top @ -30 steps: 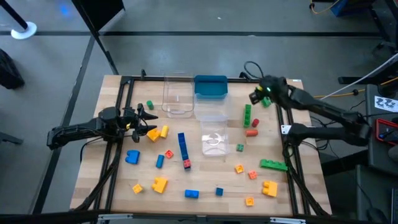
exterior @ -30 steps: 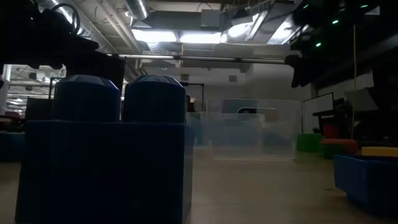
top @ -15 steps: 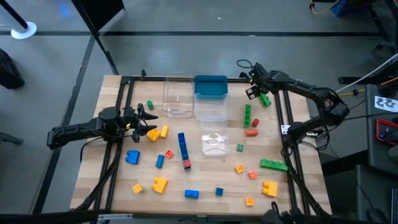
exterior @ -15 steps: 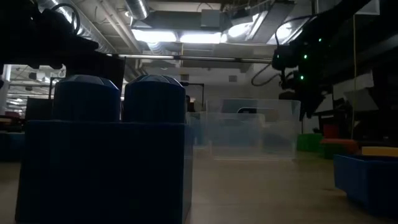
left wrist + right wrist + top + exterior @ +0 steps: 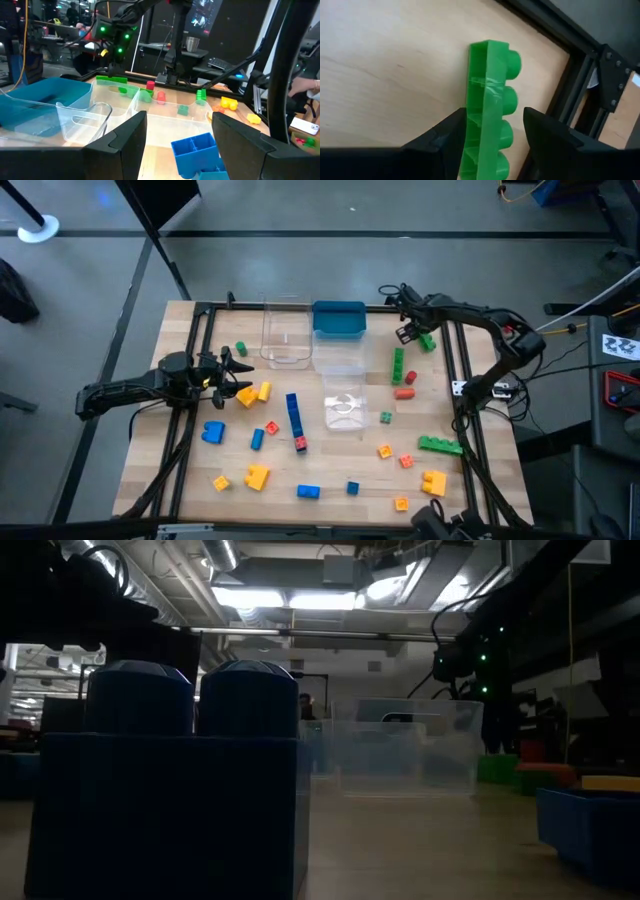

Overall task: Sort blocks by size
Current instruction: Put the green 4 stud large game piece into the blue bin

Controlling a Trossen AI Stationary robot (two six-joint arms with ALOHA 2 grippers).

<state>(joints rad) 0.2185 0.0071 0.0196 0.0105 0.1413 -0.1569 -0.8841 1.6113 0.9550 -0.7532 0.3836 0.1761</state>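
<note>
Blocks of several colours lie scattered on the wooden table [image 5: 330, 470]. A long green studded brick [image 5: 427, 340] lies on its side near the far right corner. My right gripper [image 5: 410, 330] is above it, pointing steeply down and open. In the right wrist view its fingers [image 5: 445, 140] stand on either side of the green brick [image 5: 490, 110]. My left gripper [image 5: 235, 375] waits open at the table's left, level, beside a yellow block and an orange block [image 5: 247, 393]. Its fingers [image 5: 125, 140] have nothing between them.
Two clear tubs [image 5: 286, 332] [image 5: 343, 405] and a teal tray [image 5: 339, 320] stand at the middle and far side. A long green bar [image 5: 398, 365] and a red block [image 5: 404, 392] lie near my right gripper. The black frame rail [image 5: 452, 370] runs close on the right.
My right gripper has come down toward the table near its far right corner and tipped to point more steeply down. It now stands over the long green brick. The blocks lie where they were.
</note>
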